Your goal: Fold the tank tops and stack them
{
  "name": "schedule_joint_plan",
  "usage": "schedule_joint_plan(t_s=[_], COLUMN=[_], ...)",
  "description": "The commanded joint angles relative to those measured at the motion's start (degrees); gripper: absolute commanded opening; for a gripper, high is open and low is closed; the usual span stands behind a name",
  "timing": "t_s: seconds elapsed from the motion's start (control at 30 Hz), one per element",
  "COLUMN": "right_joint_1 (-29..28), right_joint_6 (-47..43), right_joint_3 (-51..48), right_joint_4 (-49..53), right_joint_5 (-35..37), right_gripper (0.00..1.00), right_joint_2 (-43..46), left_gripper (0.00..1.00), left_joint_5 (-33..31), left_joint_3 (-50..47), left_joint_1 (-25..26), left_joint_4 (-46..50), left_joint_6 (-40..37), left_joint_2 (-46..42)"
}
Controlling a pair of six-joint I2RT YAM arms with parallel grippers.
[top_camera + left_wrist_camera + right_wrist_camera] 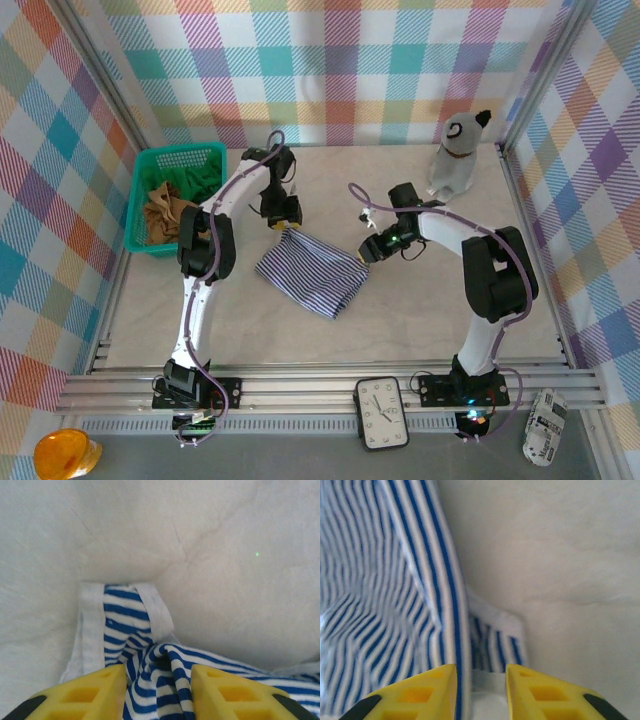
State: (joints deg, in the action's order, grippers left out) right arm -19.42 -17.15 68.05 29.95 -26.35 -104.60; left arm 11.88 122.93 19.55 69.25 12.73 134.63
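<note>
Left end effector [157, 695]: fingers part-way apart, with a bunched fold of the striped tank top [132, 630] lying in the gap. Any pinch on the cloth is hard to make out. A white-trimmed strap edge lies just ahead, with bare desk [225, 540] beyond.

Right end effector [481, 692]: narrow gap, a striped edge running along its left finger, open desk to its right. The cloth to its left is blurred.

Tan top [160, 215] and green top [195, 180] sit crumpled in the basket [180, 152], left of the left end effector.
</note>
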Motion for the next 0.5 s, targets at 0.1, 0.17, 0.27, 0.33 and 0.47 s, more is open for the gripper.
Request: schedule_joint_plan(t_s=[0.1, 0.17, 0.27, 0.33, 0.47], right_joint_1=[0.2, -0.2, -3.8, -6.3, -8.8], right_joint_6=[4.8, 10.3, 18.3, 20.8, 25.4], right_joint_3=[-2.1, -6.7, -12.7, -14.5, -18.6], right_joint_4=[-5.4, -8.5, -9.9, -7.9, -11.4], right_joint_5=[5.3, 0.7, -0.4, 3.3, 6.0], right_gripper=[0.38, 0.39, 0.43, 0.46, 0.49], right_joint_2=[7.8, 12.3, 17.4, 18.8, 19.5], left_gripper=[0.5, 0.52, 0.53, 0.54, 0.54], left_joint_5=[-8.6, -9.4, -5.9, -1.7, 0.2], left_joint_3=[0.3, -2.8, -10.0, -15.0, -19.5], left_joint_1=[-1.0, -1.0, -1.0, -1.0, -0.3], left_joint_4=[-2.6, -3.2, -6.6, -9.9, -10.2], left_joint_6=[0.8, 0.6, 0.7, 0.5, -2.6], left_joint_2=[-5.9, -9.1, -14.7, -17.2, -16.8])
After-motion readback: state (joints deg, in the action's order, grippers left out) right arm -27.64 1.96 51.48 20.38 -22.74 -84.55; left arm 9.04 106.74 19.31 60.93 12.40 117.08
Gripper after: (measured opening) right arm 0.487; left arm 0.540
